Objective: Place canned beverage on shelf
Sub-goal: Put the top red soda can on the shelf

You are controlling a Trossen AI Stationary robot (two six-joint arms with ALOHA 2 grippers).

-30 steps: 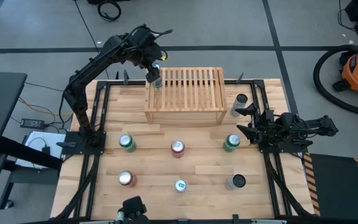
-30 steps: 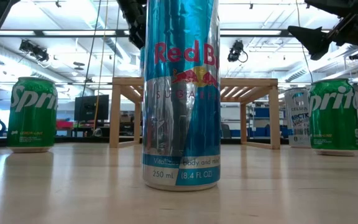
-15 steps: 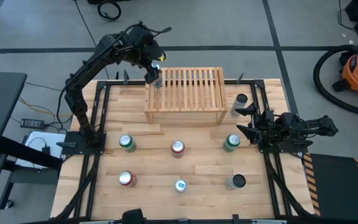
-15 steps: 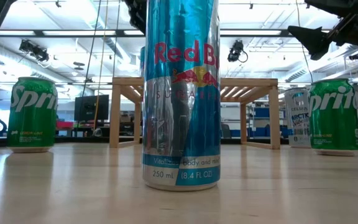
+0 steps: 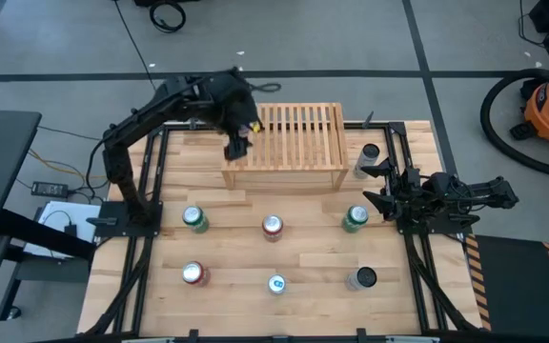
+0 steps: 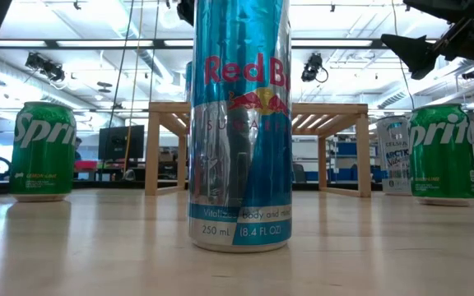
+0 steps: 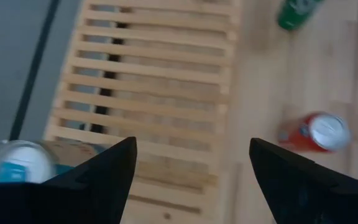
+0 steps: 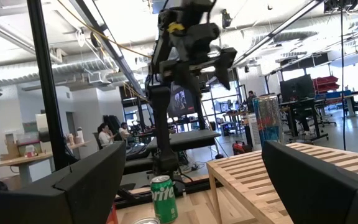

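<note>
Left claw above shelf edge

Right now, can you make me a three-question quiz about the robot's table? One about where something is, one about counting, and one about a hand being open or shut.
1. Where is the left hand?
A. Over the end of the shelf nearest the left arm
B. Down on the blue can at the table's front
C. Off the table, beside the orange vacuum

2. How many green cans stand on the table?
A. None
B. Two
C. Five

3. How is the right hand?
A. Shut on a red can
B. Shut on a green can
C. Open and holding nothing

Answers:
1. A: the high view shows it over that end of the slats.
2. B: one green can stands on the left arm's side and another green can on the right arm's side.
3. C: the right wrist view shows its fingers wide apart with nothing between them.
</note>
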